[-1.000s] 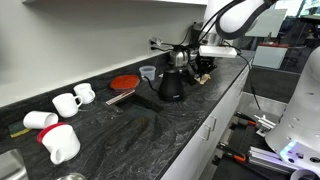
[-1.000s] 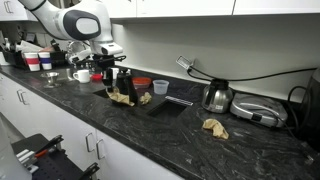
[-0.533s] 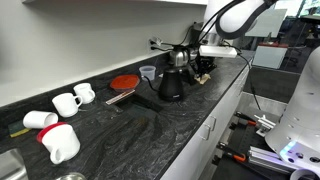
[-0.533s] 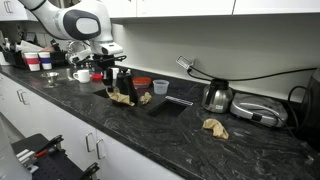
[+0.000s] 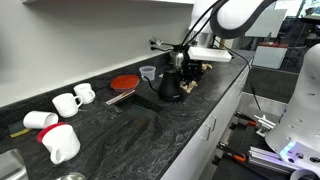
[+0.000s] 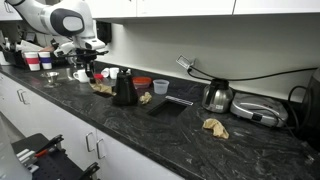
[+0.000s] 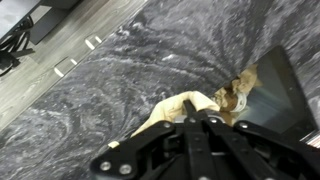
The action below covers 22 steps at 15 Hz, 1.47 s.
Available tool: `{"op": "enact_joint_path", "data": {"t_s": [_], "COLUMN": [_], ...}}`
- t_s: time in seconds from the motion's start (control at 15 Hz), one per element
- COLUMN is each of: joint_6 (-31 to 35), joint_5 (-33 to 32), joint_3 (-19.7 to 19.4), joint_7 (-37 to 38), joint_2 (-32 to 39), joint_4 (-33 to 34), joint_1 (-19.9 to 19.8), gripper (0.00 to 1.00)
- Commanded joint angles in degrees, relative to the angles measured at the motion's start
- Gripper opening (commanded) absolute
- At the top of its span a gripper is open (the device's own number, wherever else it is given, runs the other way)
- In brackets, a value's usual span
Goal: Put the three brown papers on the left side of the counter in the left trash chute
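The step in hand looked like carrying one scrap toward the chute. To do it well, the tool [image 7: 198,118] would need a firm pinch, because a light crumpled scrap could slip out. It would also need to lift clear of the kettle [image 6: 124,88] before swinging away. The chute showed in each view, and its mouth would have to be reached before letting go.

In the wrist view the tool was closed, its fingertips meeting on the held paper [image 7: 172,108]. The scrap stuck out past the tips toward the left of that view, above the desk [image 6: 180,140]. In an exterior view it hung just under the tool, beside the kettle.

The second paper [image 6: 145,98] lay on the desk just past the kettle, near the tool but not touching it. The third paper [image 6: 214,126] lay well apart, far along the desk.
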Motion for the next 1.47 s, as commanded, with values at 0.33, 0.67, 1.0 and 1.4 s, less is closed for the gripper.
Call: {"op": "enact_joint_path", "data": {"t_s": [0.33,0.67,1.0,1.4], "joint_6": [5.19,3.59,2.71,-1.02], "joint_5": [18.00,17.38,14.44,12.49], "joint_3": [3.76,4.92,3.07,1.18], "joint_7": [-15.80,-23.58,-27.77,-29.60], "joint_2": [20.11,33.83,43.02,46.49], "joint_4": [19.32,30.66,38.07,41.64], "joint_1": [10.81,8.80,5.68,2.26], "gripper": [0.00,0.00,0.00,0.25]}}
